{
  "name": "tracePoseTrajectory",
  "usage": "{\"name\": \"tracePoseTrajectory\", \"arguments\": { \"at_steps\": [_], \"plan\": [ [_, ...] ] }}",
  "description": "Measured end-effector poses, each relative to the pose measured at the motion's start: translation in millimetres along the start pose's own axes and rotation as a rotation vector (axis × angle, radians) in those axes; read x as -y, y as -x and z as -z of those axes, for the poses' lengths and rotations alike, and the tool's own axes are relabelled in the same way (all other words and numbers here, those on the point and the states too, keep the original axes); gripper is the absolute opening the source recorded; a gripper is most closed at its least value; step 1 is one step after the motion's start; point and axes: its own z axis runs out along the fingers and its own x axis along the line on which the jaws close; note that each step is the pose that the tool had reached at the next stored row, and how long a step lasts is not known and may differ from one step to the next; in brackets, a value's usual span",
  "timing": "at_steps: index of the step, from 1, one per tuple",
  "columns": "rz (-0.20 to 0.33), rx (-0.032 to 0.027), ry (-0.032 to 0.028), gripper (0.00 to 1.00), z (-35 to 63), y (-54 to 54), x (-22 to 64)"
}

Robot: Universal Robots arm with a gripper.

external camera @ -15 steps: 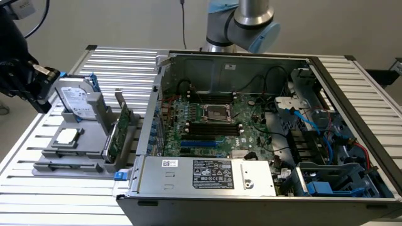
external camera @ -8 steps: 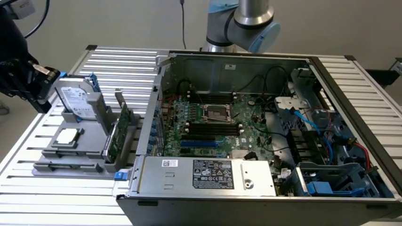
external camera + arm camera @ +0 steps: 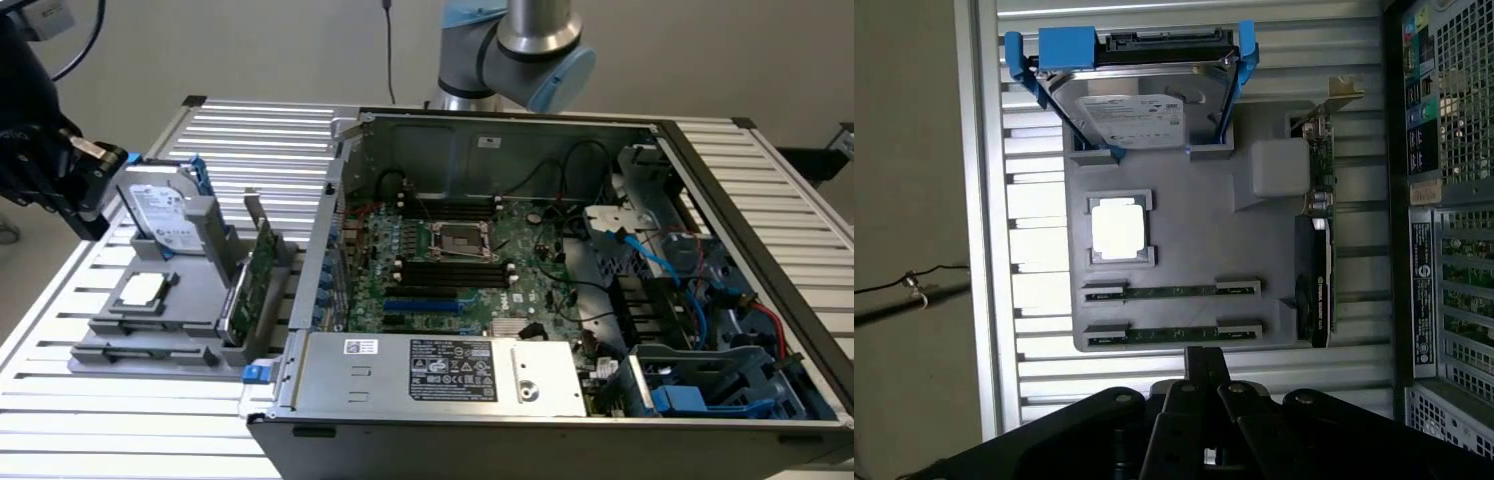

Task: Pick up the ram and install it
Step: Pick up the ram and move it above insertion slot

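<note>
Grey fixture tray (image 3: 187, 305) sits on the slatted aluminium bench (image 3: 80, 410), towards the exterior view's left of the open computer case (image 3: 561, 390). On the tray we note a hard drive (image 3: 163, 212) standing upright in a blue bracket, a silver CPU (image 3: 143, 290) lying flat, and a green expansion card (image 3: 254, 285) set on edge on the side nearest the case. Inside the case the motherboard (image 3: 454, 265) lies exposed, with black memory slots on both sides of the processor socket. A joint of the arm (image 3: 534, 50) shows above the rear wall of the case.

From the wrist view we record the same tray (image 3: 1184, 215) seen from above. The ram lies in it as two narrow green sticks, each held on edge in its own grey holder and parallel to the other: the nearer ram stick (image 3: 1172, 331) by the tray's edge, the second ram stick (image 3: 1172, 292) just beyond it, beside the CPU (image 3: 1120, 228). The end effector (image 3: 1204, 362) hangs above the bench by that edge with its fingers pressed together. It grips nothing and is clear of both sticks.
</note>
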Motion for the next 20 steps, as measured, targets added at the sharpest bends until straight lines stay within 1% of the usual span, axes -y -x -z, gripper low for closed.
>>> {"name": "tracePoseTrajectory", "arguments": {
  "at_steps": [2, 3, 20],
  "plan": [
    [0.0, 0.0002, 0.0002, 0.11, -1.0, -0.6, 0.0],
    [0.012, -0.0004, 0.0002, 0.11, -2.0, -0.9, 0.2],
    [0.321, -0.0143, -0.0009, 0.11, -14.9, -0.9, 0.8]
  ]
}}
